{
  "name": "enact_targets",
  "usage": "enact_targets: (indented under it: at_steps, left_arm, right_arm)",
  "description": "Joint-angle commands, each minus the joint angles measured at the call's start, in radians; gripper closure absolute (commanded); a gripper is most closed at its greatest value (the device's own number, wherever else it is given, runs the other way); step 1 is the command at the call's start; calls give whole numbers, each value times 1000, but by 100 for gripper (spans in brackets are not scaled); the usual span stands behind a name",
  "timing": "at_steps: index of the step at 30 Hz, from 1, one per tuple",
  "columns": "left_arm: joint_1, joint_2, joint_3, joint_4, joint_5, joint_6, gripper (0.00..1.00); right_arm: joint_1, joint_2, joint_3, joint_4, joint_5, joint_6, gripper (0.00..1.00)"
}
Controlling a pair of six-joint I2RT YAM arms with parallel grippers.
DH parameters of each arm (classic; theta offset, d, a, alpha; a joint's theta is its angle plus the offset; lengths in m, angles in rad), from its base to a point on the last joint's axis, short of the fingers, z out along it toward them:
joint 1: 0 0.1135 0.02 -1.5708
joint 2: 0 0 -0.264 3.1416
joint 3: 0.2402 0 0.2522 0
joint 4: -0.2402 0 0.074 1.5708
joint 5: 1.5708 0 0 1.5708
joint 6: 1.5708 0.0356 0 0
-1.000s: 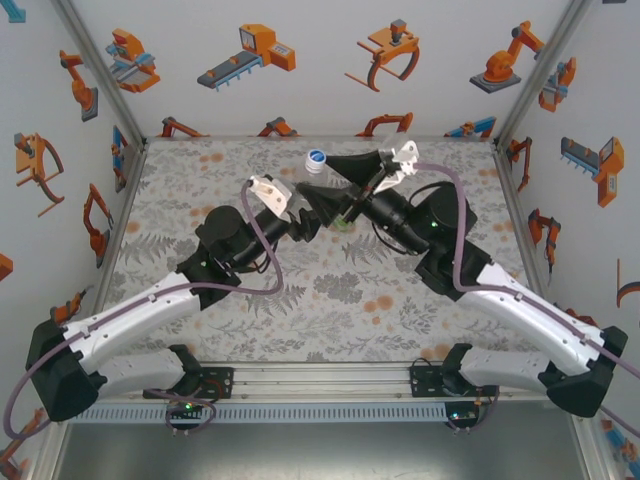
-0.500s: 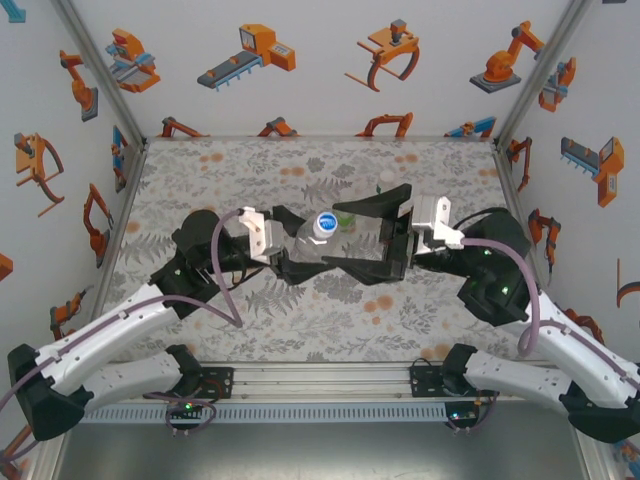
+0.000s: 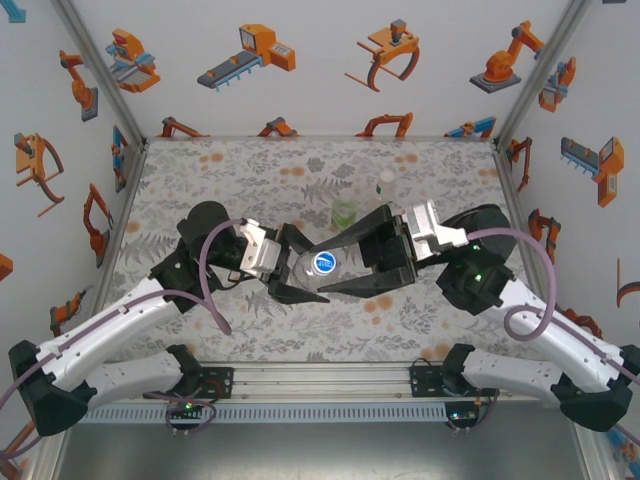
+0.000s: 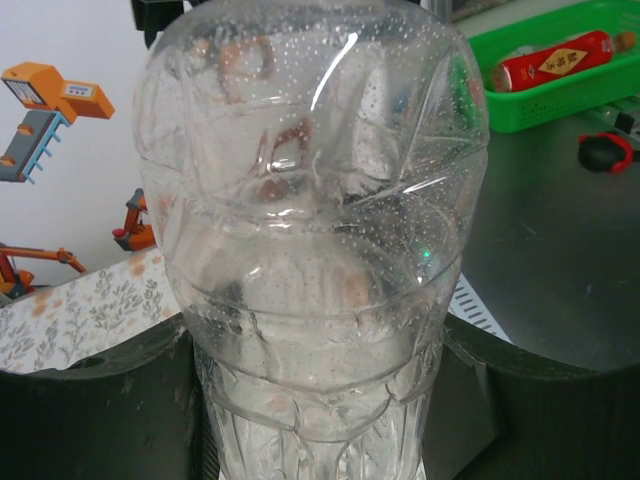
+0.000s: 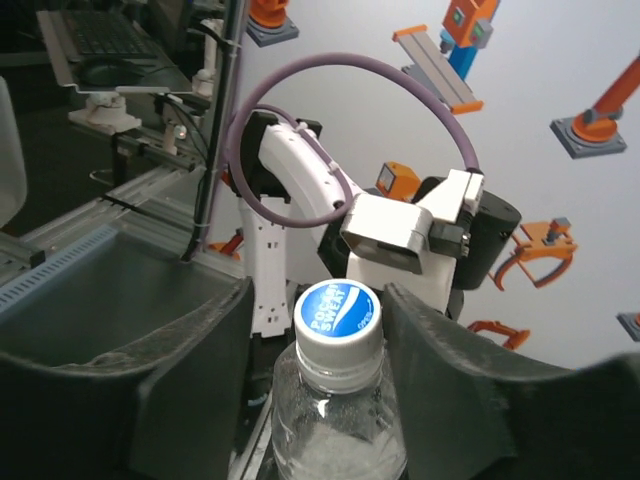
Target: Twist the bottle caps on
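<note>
at table centre, the left gripper [image 3: 304,268] clenches a clear bottle [image 4: 310,250] from 9 o'clock while the right gripper [image 3: 324,271], jaws parted, straddles its blue cap [image 5: 340,312], a green bottle [image 3: 344,212] near at 1 o'clock.

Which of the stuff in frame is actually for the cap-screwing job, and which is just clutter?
For the job:
- clear bottle
- blue cap, sitting on its neck
- green-tinted bottle
- small clear bottle behind it

Just lying about:
- green basket on the grey bench
- red bottle inside it
- black-and-red tool beside the basket
</note>
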Motion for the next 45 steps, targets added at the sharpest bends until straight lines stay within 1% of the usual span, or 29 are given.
enact_targets:
  at_steps: [1,5,8,10,12,15,17,19,21,25,28,32,37,39,42,43,45]
  left_arm:
    - [2,-4,31,18,51,-5,100]
    - [2,-6,31,20,49,-1,100]
    - [3,-3,31,23,41,3,100]
    - [2,1,30,23,8,4,100]
    - [2,2,22,31,-60,6,100]
    - [2,5,-1,73,-194,-3,100]
    - [2,16,-8,98,-297,-18,100]
    - [2,35,-9,121,-383,-30,100]
    - [2,56,-14,164,-451,-38,100]
    - [1,110,-32,319,-607,-79,100]
    - [-6,148,-26,393,-743,-104,100]
    - [-35,171,-2,395,-937,-80,100]
    - [-69,188,28,353,-1084,-39,100]
    - [-77,195,34,345,-1111,-32,100]
    - [-77,201,36,337,-1094,-35,100]
    - [-77,200,39,324,-1083,-34,100]
    - [-77,192,41,292,-1070,-35,100]
  right_arm:
    - [6,19,7,123,-64,95,53]
    - [6,25,10,136,-70,105,61]
    - [7,27,9,134,-71,100,70]
    - [5,25,4,120,-55,81,74]
    - [7,18,1,60,-5,34,78]
    - [7,6,7,-100,141,-84,84]
    - [7,8,16,-198,272,-146,85]
    - [7,20,23,-247,380,-175,88]
    - [7,42,25,-253,497,-170,89]
    - [7,101,7,-145,731,-70,92]
    - [7,141,6,-88,875,7,100]
    - [8,164,26,-102,1041,37,100]
    - [8,182,64,-178,1151,-29,100]
    - [8,190,76,-196,1156,-38,100]
    - [7,187,74,-187,1120,-45,100]
    - [7,181,75,-193,1105,-56,95]
    - [7,164,85,-236,1107,-76,92]
